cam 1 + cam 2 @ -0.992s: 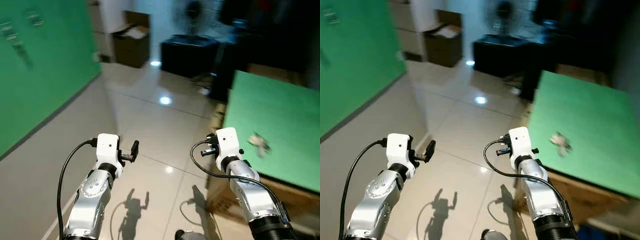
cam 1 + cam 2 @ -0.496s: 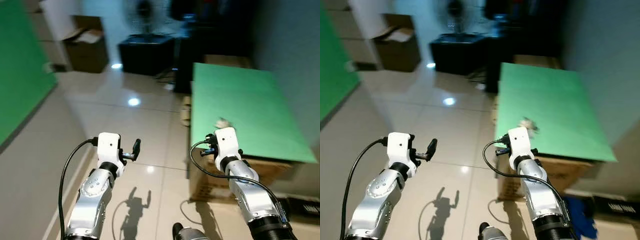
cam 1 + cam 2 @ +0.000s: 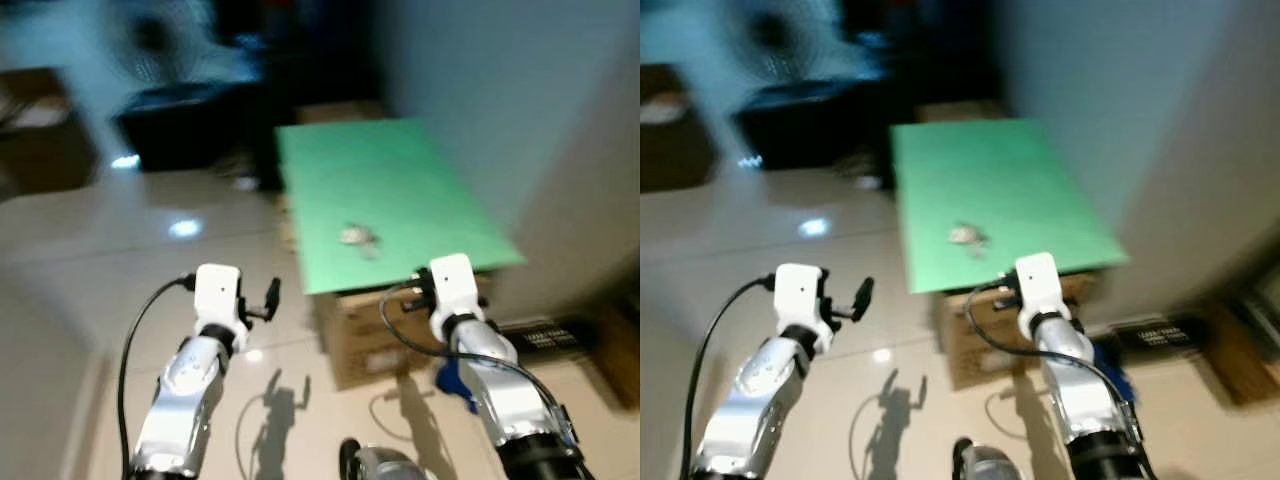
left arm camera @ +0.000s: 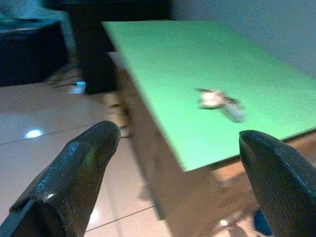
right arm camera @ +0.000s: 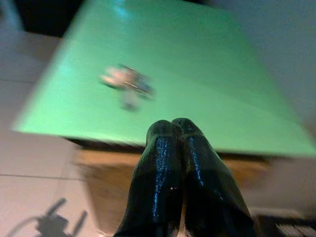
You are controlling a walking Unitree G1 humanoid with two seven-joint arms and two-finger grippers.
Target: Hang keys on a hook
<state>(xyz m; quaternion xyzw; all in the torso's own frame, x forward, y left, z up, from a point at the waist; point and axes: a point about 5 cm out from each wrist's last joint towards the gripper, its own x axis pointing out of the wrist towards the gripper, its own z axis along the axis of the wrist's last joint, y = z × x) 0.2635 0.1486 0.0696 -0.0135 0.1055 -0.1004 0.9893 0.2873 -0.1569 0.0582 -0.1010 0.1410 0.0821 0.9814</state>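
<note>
The keys [image 3: 356, 237] lie on the green table [image 3: 420, 170], well ahead of both pincers, so the left pincer [image 4: 177, 163] has its fingers wide apart while the right pincer [image 5: 173, 129] has its fingers pressed together, holding nothing yet.

Dim tiled room [image 3: 120, 250] (home-like): standing fan [image 3: 150, 45], green-topped table [image 3: 400, 170] on cardboard boxes [image 3: 355, 330]
</note>
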